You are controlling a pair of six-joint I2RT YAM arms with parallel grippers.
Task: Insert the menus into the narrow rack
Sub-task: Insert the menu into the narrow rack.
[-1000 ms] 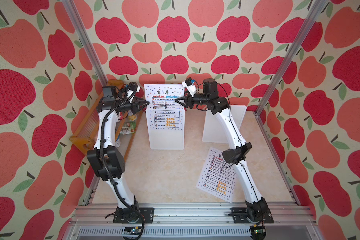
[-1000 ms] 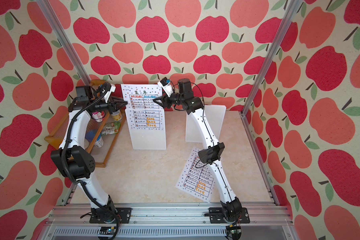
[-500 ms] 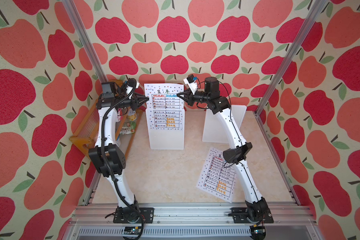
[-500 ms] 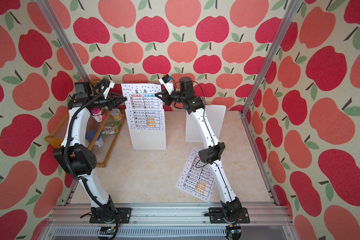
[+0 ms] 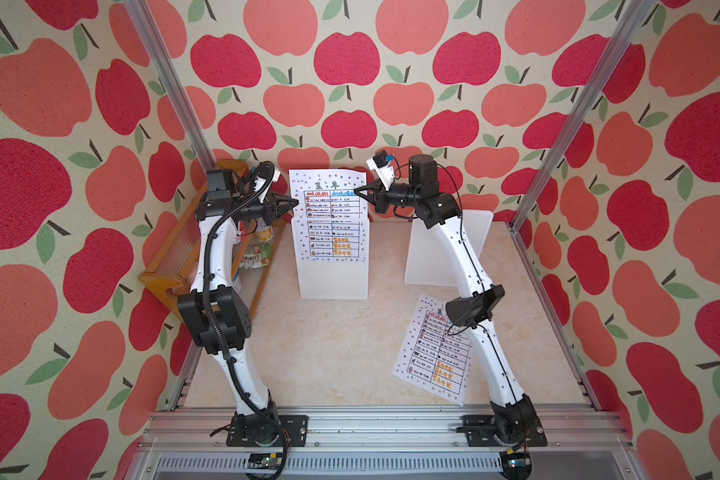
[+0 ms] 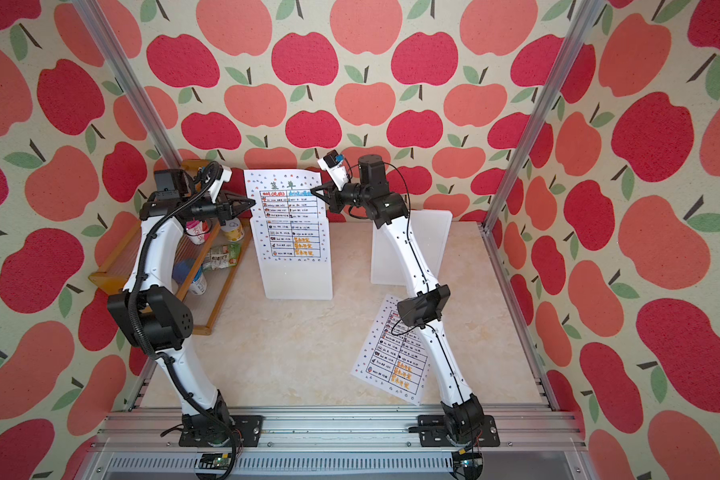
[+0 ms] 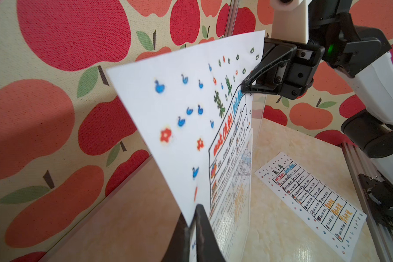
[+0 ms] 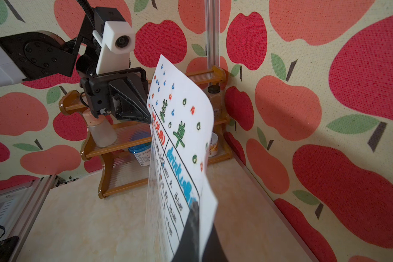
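One menu (image 5: 329, 195) stands upright in the clear narrow rack (image 5: 333, 278), its top half sticking out above the rack; both top views show this, as at the menu (image 6: 283, 195). My left gripper (image 5: 296, 202) is shut on the sheet's left edge. In the left wrist view the paper (image 7: 191, 102) runs between the left gripper's (image 7: 192, 217) jaws. My right gripper (image 5: 356, 192) is shut on the right edge, and the right wrist view has the sheet (image 8: 182, 127) pinched in the right gripper (image 8: 201, 217). A second menu (image 5: 435, 353) lies flat on the table, front right.
Another white rack (image 5: 418, 266) stands at the back right, behind my right arm. A wooden shelf (image 5: 171, 266) with bottles and cups lines the left wall. Metal posts and apple-patterned walls close in the workspace.
Both grippers have closed on the standing menu's side edges, the right one from about half open. The sheet sits at about the same height in the rack.
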